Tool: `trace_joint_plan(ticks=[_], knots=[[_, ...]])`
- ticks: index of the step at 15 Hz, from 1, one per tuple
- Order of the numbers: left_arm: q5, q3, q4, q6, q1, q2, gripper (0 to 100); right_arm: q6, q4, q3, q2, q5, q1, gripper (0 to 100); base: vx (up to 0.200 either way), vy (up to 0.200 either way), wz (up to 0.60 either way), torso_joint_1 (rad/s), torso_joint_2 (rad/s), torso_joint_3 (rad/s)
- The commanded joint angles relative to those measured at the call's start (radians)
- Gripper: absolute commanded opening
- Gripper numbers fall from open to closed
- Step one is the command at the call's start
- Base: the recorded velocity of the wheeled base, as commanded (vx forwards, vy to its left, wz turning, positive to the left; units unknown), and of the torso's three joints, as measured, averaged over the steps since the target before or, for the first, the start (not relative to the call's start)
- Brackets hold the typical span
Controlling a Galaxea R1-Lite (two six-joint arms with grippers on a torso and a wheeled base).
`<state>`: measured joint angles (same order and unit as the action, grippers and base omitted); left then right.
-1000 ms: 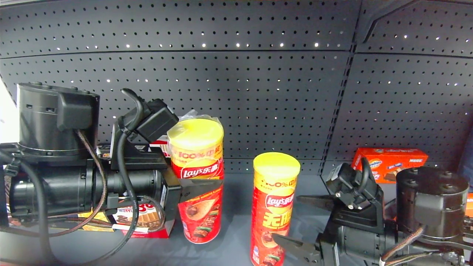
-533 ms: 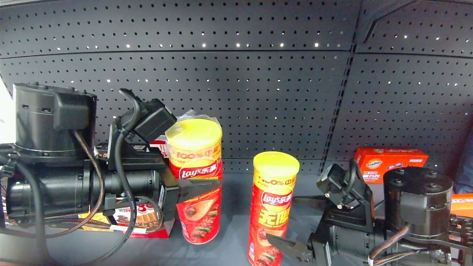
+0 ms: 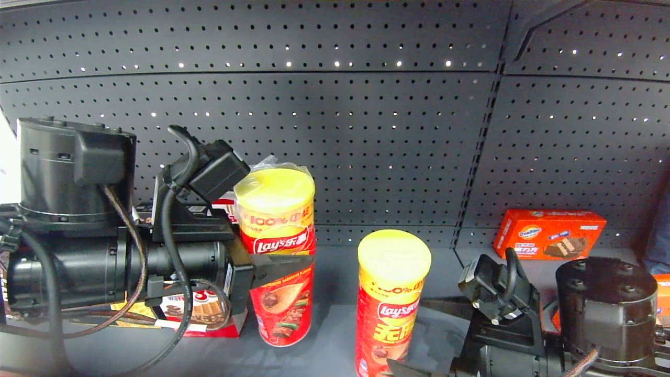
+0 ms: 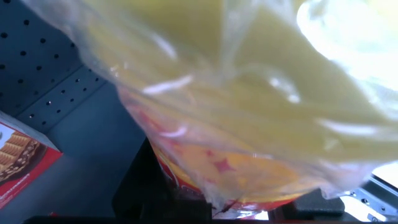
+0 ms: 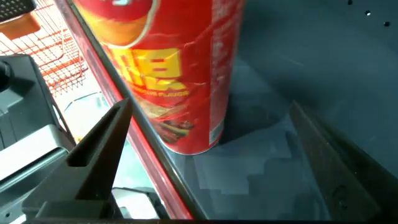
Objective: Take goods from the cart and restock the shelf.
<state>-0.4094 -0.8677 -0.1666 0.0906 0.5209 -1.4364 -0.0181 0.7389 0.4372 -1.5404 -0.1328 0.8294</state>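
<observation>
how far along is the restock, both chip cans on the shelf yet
Done: the right chip can stands on the shelf, the open right gripper straddling it. In hand: the left gripper is shut on the left chip can, which looks set down. Left: releasing it, withdrawing both arms.

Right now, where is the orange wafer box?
In the head view, the orange wafer box sits at the shelf's back right, by the pegboard, right of the nearer chip can.

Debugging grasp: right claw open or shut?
Open. Right claw: fingers wide apart, either side of the upright can.
</observation>
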Motion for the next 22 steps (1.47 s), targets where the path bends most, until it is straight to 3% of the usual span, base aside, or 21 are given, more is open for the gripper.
trace_joint_plan(ticks=[1,22], knots=[[0.001,0.001,-0.001,0.0,-0.001,0.001,0,0.0,0.0,0.0,-0.004,-0.002,0.014,100,0.0,0.0,0.0,0.0,0.0,0.0],[0.0,-0.002,-0.002,0.0,0.001,0.001,0,0.0,0.007,0.081,-0.139,0.001,0.005,100,0.0,0.0,0.0,0.0,0.0,0.0]])
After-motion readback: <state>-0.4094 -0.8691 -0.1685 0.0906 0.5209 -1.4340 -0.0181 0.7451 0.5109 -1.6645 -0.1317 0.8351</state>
